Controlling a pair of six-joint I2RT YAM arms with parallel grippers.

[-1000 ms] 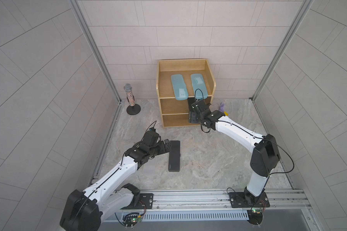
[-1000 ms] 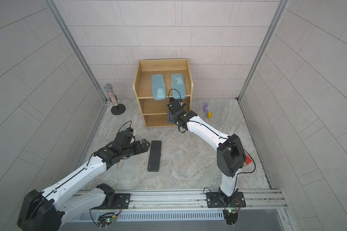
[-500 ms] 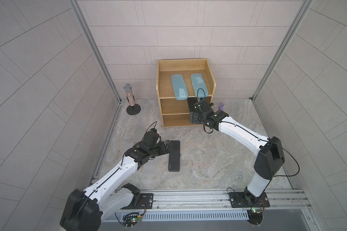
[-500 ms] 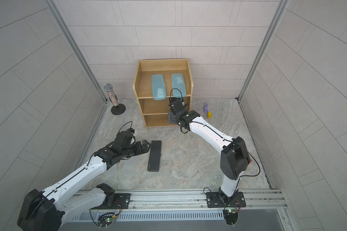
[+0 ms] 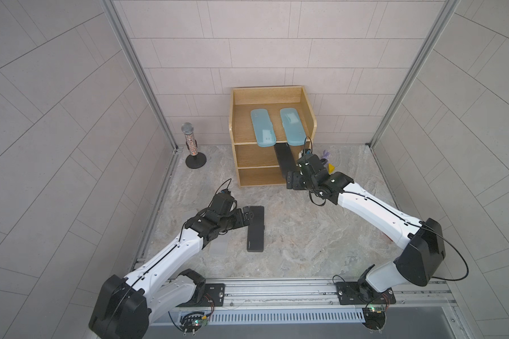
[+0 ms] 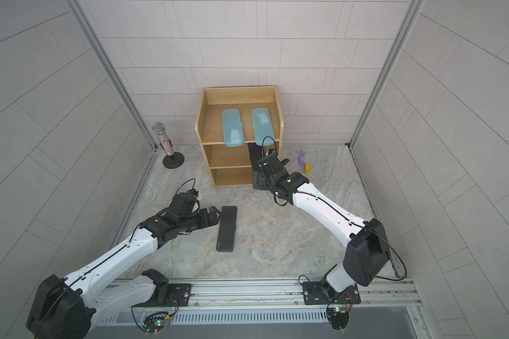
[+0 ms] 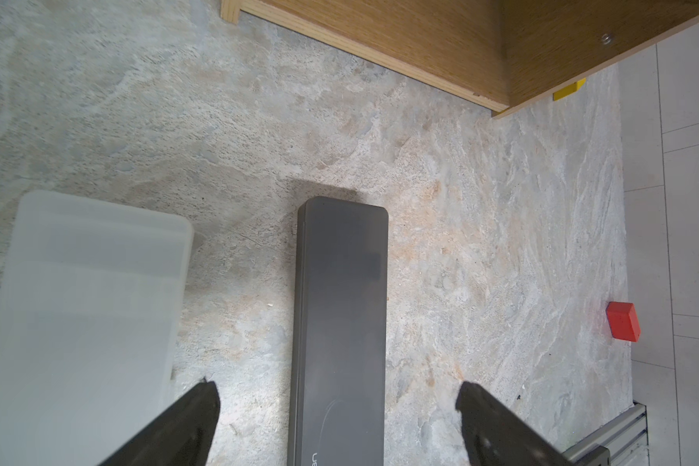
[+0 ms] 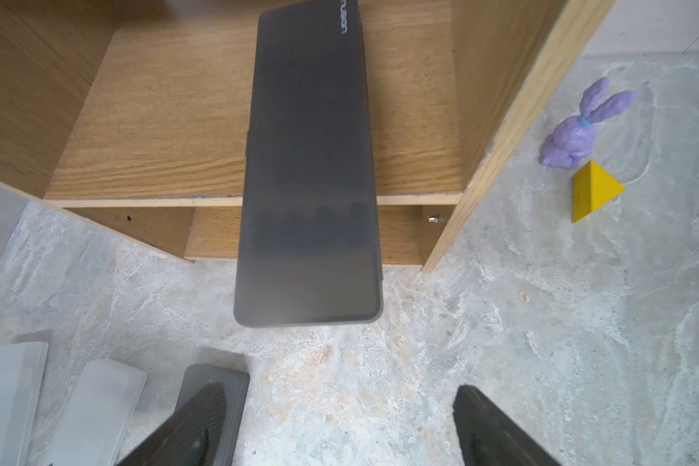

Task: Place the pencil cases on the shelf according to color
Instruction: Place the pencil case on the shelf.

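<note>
Black case (image 8: 307, 161) lies on the shelf's (image 5: 235, 132) mid tier, its front end overhanging the edge. Your R gripper (image 8: 338, 397) sits just in front of it, jaws wide, holding nothing, no contact. L gripper (image 7: 338, 397), further out from the shelf front, is also wide open, straddling the 2nd black case (image 7: 340, 322) on the floor (image 7: 481, 242), gaps either side. Blue cases (image 5: 262, 127) lie on the top tier.

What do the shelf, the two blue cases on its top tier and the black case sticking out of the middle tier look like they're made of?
Shelf: light oak-look wood or veneered board, matte; grain lines show.
Blue cases: translucent plastic, smooth with a slight sheen; pale marks show through.
Black case: probably plastic, with a smoky matte finish and a printed logo.
</note>
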